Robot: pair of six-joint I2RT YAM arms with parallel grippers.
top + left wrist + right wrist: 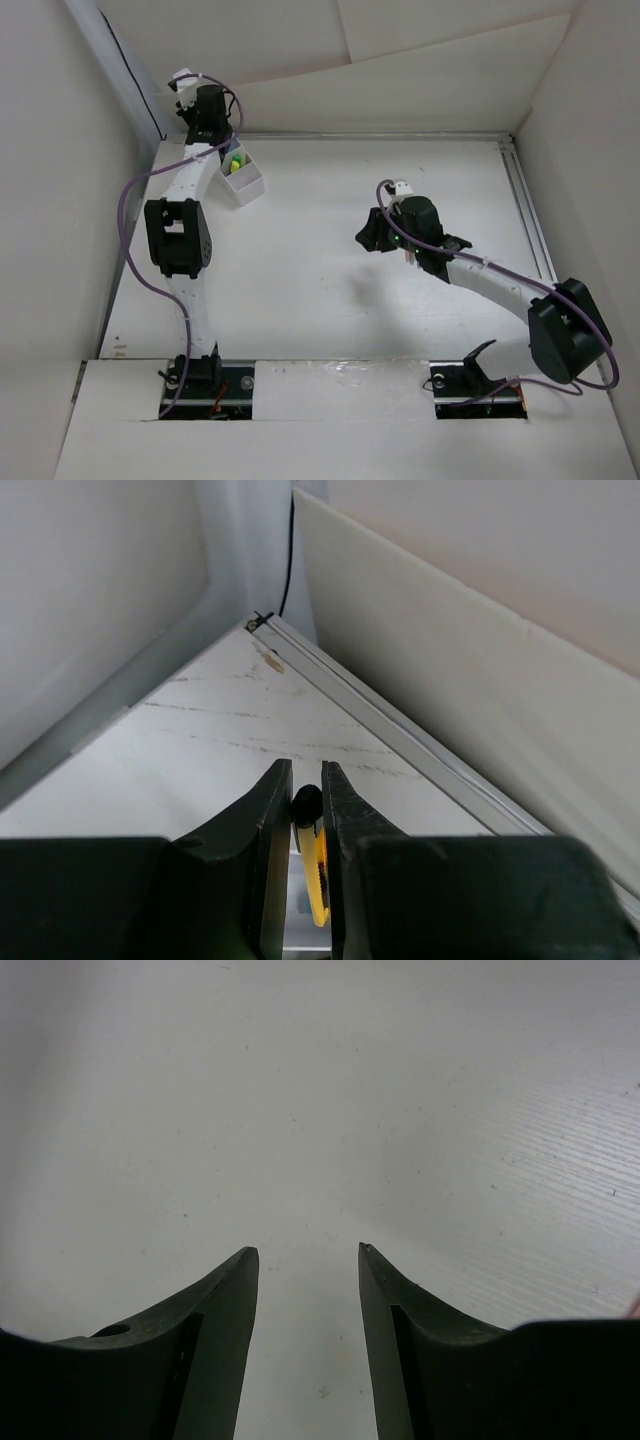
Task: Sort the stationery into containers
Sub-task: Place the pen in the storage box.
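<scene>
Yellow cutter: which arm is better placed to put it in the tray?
Left. The left pincer is shut on the yellow cutter, beside the tray at far left. The right pincer is open and empty, apart from the tray.

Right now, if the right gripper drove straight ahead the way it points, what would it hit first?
Probably the bare table. The right gripper is open, and its wrist view shows nothing between its jaws or ahead of them, only white surface. How far off that surface is remains unclear.

Top view, upper left: tray point(250, 185) partly under left arm point(185, 185); contents point(235, 163) too small to name. Left wrist view, bottom: yellow item point(317, 875) mostly hidden inside left gripper point(306, 780), cut off below.
</scene>
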